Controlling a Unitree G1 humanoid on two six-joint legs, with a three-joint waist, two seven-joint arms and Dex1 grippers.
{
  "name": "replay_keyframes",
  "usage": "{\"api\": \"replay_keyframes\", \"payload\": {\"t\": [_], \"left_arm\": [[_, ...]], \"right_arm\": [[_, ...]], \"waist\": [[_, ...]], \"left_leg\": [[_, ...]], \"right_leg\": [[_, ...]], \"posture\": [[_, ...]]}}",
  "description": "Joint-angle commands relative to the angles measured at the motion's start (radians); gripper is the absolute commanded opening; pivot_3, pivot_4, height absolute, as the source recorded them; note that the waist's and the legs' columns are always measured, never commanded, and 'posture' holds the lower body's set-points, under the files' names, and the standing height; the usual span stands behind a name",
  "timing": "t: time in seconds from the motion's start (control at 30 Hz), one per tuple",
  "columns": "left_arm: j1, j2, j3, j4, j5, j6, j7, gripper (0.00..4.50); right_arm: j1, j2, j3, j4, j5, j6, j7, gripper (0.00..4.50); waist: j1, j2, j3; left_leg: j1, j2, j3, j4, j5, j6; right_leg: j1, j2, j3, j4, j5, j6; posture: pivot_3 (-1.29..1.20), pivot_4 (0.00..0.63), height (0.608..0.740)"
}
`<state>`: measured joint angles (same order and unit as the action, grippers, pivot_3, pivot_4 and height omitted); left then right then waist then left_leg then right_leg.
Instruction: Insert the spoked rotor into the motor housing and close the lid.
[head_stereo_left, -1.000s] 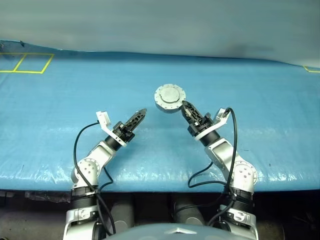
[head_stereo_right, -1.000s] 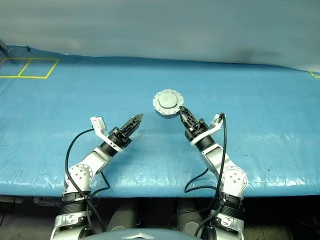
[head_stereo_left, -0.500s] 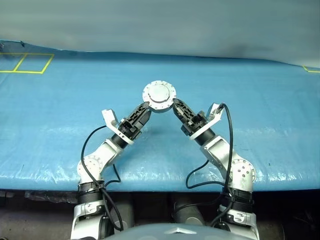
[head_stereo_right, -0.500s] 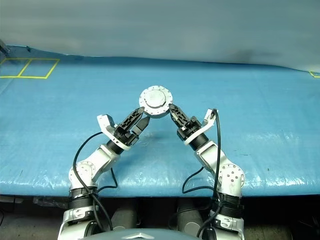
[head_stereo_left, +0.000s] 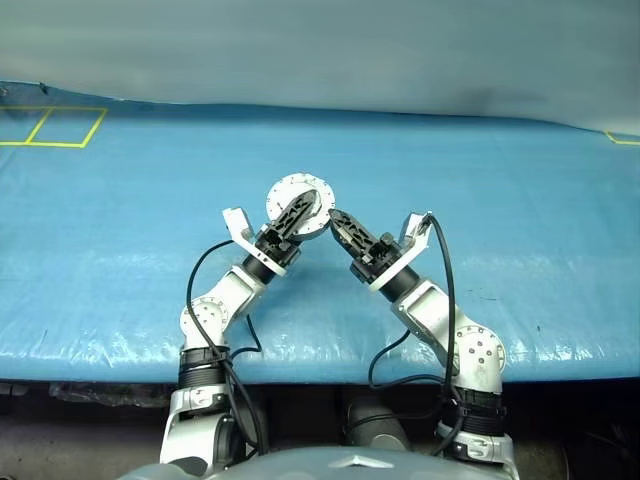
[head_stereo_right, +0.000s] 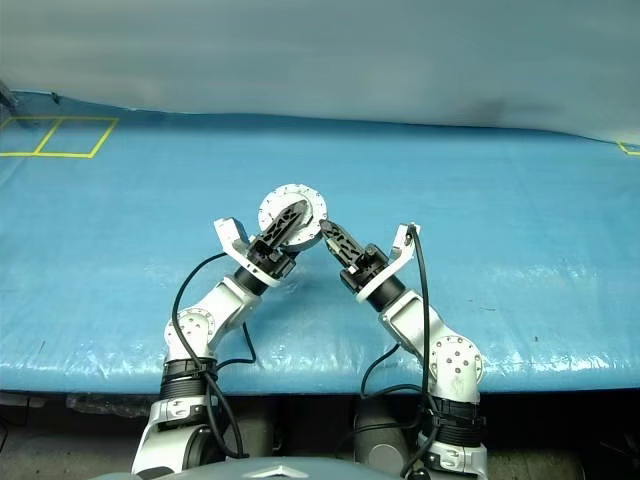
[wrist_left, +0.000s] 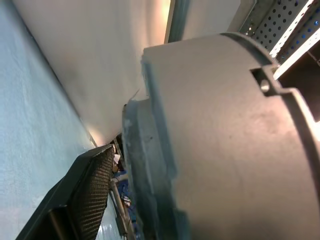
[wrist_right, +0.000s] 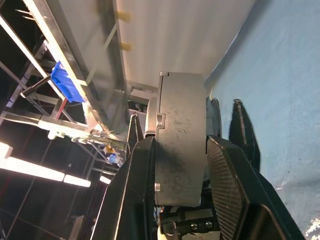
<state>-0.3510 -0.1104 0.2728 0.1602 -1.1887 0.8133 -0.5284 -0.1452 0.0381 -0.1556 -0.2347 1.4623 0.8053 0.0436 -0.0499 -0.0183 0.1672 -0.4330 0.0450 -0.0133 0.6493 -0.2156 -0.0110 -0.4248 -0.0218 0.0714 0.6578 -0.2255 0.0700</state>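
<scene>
While both arms meet at the centre of the frame above the blue table (head_stereo_left: 120, 230), the right gripper (head_stereo_left: 338, 222) pinches the round silver housing (head_stereo_left: 298, 205) by its side, fingers pressed on either face, as the right wrist view shows. The toothed lid (head_stereo_right: 291, 208) appears to sit on the housing, its flat face turned to the camera. The left gripper (head_stereo_left: 297, 214) lies across that face with its fingers parted around the body, not visibly clamped.

The part hangs clear of the table between two grippers, so the risk, as it looks from here, is a drop or a twist: if the right fingers ease off before the left ones bite, the housing could slip out, and a squeeze across the lid's edge could skew it.

The rotor cannot be made out; whether it sits inside is hidden by the lid. In the left wrist view the grey body looms so close that its far side is cut off.
</scene>
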Motion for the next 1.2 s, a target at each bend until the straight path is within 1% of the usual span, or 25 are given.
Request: {"api": "replay_keyframes", "payload": {"t": [0.03, 0.07, 0.1, 0.27, 0.37, 0.43, 0.5, 0.57, 0.63, 0.73, 0.8, 0.87, 0.97, 1.0, 1.1, 1.2], "left_arm": [[-0.008, -0.008, -0.011, -0.015, 0.007, -0.009, -0.009, 2.87], [-0.007, -0.008, -0.009, -0.017, 0.009, -0.008, -0.006, 2.62], [-0.005, -0.008, -0.008, -0.019, 0.009, -0.007, -0.004, 2.59], [-0.004, -0.008, 0.001, -0.014, 0.009, -0.003, 0.033, 2.59], [-0.002, -0.009, 0.003, -0.013, 0.01, -0.007, 0.043, 2.59], [0.003, -0.011, 0.006, -0.016, 0.012, -0.014, 0.05, 2.59], [0.007, -0.012, 0.009, -0.017, 0.012, -0.018, 0.055, 2.59], [0.014, -0.014, 0.019, -0.019, 0.016, -0.033, 0.068, 2.59], [0.021, -0.017, 0.03, -0.019, 0.023, -0.054, 0.083, 2.59], [0.033, -0.023, 0.053, -0.021, 0.043, -0.096, 0.113, 2.59], [0.036, -0.025, 0.08, -0.012, 0.067, -0.151, 0.151, 2.59], [0.036, -0.024, 0.116, -0.007, 0.079, -0.209, 0.185, 2.59], [0.024, 0.001, 0.16, 0.0, 0.077, -0.259, 0.214, 2.59], [0.02, 0.007, 0.168, 0.003, 0.076, -0.268, 0.218, 2.59], [0.003, 0.031, 0.197, 0.008, 0.078, -0.296, 0.231, 2.59], [-0.007, 0.049, 0.213, 0.018, 0.08, -0.311, 0.233, 2.59]], "right_arm": [[-0.016, 0.006, 0.011, -0.072, 0.038, -0.019, 0.028, 1.2], [-0.015, 0.005, 0.011, -0.072, 0.038, -0.022, 0.028, 1.2], [-0.015, 0.004, 0.012, -0.072, 0.037, -0.024, 0.028, 1.2], [-0.022, 0.001, 0.013, -0.064, 0.022, -0.033, 0.027, 1.2], [-0.024, -0.007, 0.018, -0.064, -0.025, -0.045, 0.061, 1.2], [-0.023, -0.013, 0.021, -0.064, -0.045, -0.05, 0.071, 1.91], [-0.024, -0.017, 0.023, -0.066, -0.067, -0.06, 0.075, 2.49], [-0.028, -0.022, 0.027, -0.07, -0.158, -0.109, 0.075, 3.12], [-0.03, -0.024, 0.03, -0.064, -0.248, -0.163, 0.073, 3.12], [-0.027, -0.023, 0.027, -0.045, -0.308, -0.202, 0.083, 3.12], [-0.017, -0.065, 0.059, -0.05, -0.388, -0.212, 0.128, 3.12], [0.002, -0.13, 0.117, -0.057, -0.497, -0.23, 0.198, 3.12], [0.038, -0.194, 0.176, -0.048, -0.586, -0.274, 0.327, 3.12], [0.046, -0.207, 0.189, -0.046, -0.611, -0.291, 0.363, 3.12], [0.081, -0.251, 0.251, -0.021, -0.743, -0.418, 0.508, 3.12], [0.096, -0.271, 0.285, 0.016, -0.827, -0.49, 0.577, 3.12]], "waist": [[0.0, 0.0, 0.0], [0.0, 0.0, 0.0], [-0.001, 0.0, 0.0], [-0.001, 0.0, 0.0], [-0.001, 0.0, 0.0], [-0.001, 0.0, 0.0], [-0.001, 0.0, 0.0], [-0.002, 0.0, 0.0], [-0.002, 0.0, 0.0], [0.001, 0.0, 0.0], [0.003, 0.0, 0.0], [0.005, 0.0, 0.0], [0.006, 0.0, 0.0], [0.006, 0.0, 0.0], [0.011, -0.001, 0.0], [0.013, -0.001, 0.0]], "left_leg": [[0.0, 0.0, 0.0, 0.0, 0.0, 0.0], [0.0, 0.0, 0.0, 0.0, 0.0, 0.0], [0.0, 0.0, 0.0, 0.0, 0.0, 0.0], [0.0, 0.0, 0.0, 0.0, 0.0, 0.0], [0.0, 0.0, 0.0, 0.0, 0.0, 0.0], [0.0, 0.0, 0.0, 0.001, 0.0, 0.0], [0.0, 0.0, 0.0, 0.0, 0.0, 0.0], [0.0, 0.0, 0.0, 0.0, 0.0, 0.0], [0.0, 0.0, 0.0, 0.0, 0.0, 0.0], [0.0, 0.0, 0.0, 0.001, 0.0, 0.0], [0.0, 0.0, 0.0, 0.001, 0.0, 0.0], [0.0, 0.0, 0.0, 0.001, 0.0, 0.0], [0.0, 0.0, 0.0, 0.001, 0.0, 0.0], [0.0, 0.0, 0.0, 0.0, 0.0, 0.0], [0.0, 0.0, 0.0, 0.001, 0.0, 0.0], [0.001, 0.0, 0.0, 0.002, 0.0, 0.0]], "right_leg": [[0.0, 0.0, 0.0, 0.0, 0.0, 0.0], [0.0, 0.0, 0.0, 0.0, 0.0, 0.0], [0.0, 0.0, 0.0, 0.0, 0.0, 0.0], [0.0, 0.0, 0.0, 0.0, 0.0, 0.0], [0.0, 0.0, 0.0, 0.0, 0.0, 0.0], [0.0, 0.0, 0.0, 0.0, 0.0, 0.0], [0.0, 0.0, 0.0, 0.0, 0.0, 0.0], [0.0, 0.0, 0.0, 0.0, 0.0, 0.0], [0.0, 0.0, 0.0, 0.0, 0.0, 0.001], [0.0, 0.0, 0.0, 0.0, 0.0, 0.001], [0.0, 0.0, 0.0, 0.0, 0.0, 0.001], [0.0, 0.0, 0.0, 0.0, 0.001, 0.0], [0.0, 0.0, 0.0, 0.0, 0.001, 0.0], [0.0, 0.0, 0.0, 0.0, 0.001, 0.0], [0.0, 0.0, 0.0, 0.0, 0.0, 0.0], [0.001, 0.0, 0.0, 0.0, -0.001, 0.003]], "posture": [[0.0, 0.15, 0.74], [0.0, 0.15, 0.74], [0.0, 0.15, 0.74], [0.0, 0.15, 0.74], [0.0, 0.15, 0.74], [0.0, 0.15, 0.74], [0.0, 0.15, 0.74], [0.0, 0.15, 0.74], [0.0, 0.15, 0.74], [0.0, 0.15, 0.74], [0.0, 0.15, 0.74], [0.0, 0.15, 0.74], [0.0, 0.15, 0.74], [0.0, 0.15, 0.74], [0.0, 0.15, 0.74], [0.0, 0.15, 0.74]]}}
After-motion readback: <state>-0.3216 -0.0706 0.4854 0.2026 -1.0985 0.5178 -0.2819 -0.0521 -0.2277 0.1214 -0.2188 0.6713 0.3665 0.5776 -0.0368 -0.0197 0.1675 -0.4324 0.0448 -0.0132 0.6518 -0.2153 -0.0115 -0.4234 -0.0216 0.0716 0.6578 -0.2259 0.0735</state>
